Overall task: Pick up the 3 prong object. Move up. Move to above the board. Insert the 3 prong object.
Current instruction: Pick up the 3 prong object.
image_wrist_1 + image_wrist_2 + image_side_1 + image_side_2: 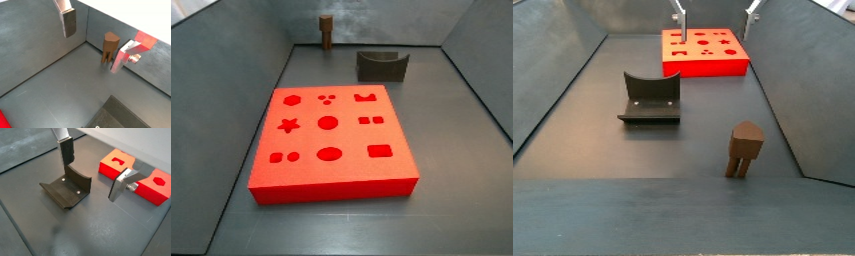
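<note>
The gripper [716, 12] is hanging spread and empty above the open floor, so it should be travelling to the peg [746, 149] standing upright near the desk [673, 150] corner, straddling it squarely.

The gripper [716, 12] hangs above the open floor; the 3 prong object [744, 150] stands well apart.

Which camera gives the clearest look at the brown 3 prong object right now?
A side view shows the 3 prong object best: near, whole, standing upright on the floor. A wrist view shows it beyond the open gripper; the remaining side view shows it small and distant, and the remaining wrist view not at all.
</note>
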Tool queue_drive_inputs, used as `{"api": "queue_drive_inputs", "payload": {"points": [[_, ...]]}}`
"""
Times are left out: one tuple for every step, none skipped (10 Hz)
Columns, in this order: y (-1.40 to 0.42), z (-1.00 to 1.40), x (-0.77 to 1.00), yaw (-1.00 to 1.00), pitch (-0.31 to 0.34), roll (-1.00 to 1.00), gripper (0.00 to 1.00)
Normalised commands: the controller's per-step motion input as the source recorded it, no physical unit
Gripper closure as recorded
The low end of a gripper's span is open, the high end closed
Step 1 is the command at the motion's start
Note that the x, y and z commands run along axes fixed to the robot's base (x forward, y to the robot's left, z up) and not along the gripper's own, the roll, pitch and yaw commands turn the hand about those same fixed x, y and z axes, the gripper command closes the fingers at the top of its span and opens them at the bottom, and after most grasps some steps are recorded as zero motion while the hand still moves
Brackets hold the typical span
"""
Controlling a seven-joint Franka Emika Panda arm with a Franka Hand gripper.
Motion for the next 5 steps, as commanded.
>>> {"api": "queue_drive_inputs", "payload": {"points": [[0.00,0.00,-0.44,-0.17,-0.100,0.00,0.00],[0.41,-0.15,-0.61,-0.07,-0.126,0.00,0.00],[0.65,-0.15,-0.36,0.00,-0.049,-0.05,0.00],[0.67,-0.08,-0.35,0.02,-0.040,-0.08,0.00],[0.74,-0.06,-0.30,0.13,-0.026,-0.09,0.00]]}}
